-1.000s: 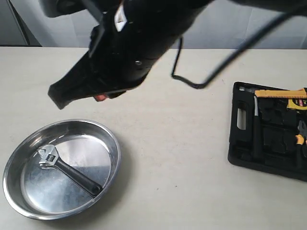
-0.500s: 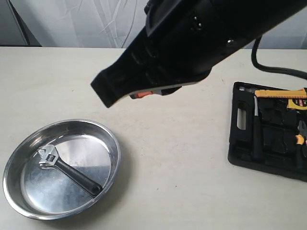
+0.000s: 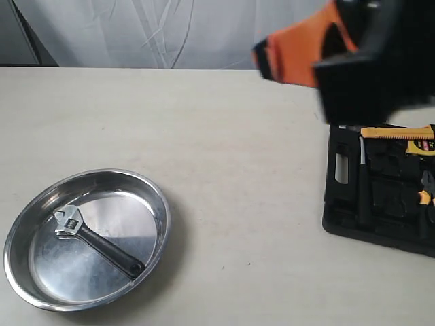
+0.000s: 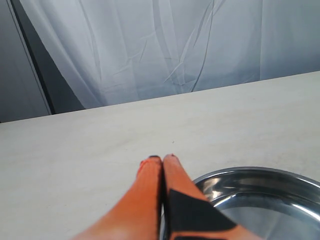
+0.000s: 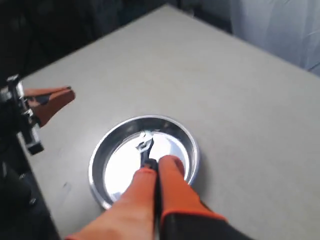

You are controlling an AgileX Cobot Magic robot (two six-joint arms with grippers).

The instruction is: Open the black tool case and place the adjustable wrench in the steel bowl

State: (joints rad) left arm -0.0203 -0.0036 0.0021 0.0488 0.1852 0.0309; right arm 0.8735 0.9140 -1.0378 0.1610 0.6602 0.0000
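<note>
Evidently complete: adjustable wrench (image 3: 102,246) inside steel bowl (image 3: 102,174), lower left; black tool case (image 3: 336,210) open; left gripper (image 4: 162,159) and right gripper (image 5: 157,162) closed, empty.

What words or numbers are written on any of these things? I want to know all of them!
No text can be read in any of the views.
Yellow tool in the black tool case: dark tick marks and a small label, too blurred to read.
Adjustable wrench in the steel bowl: any stamp on its head is too small to make out.
</note>
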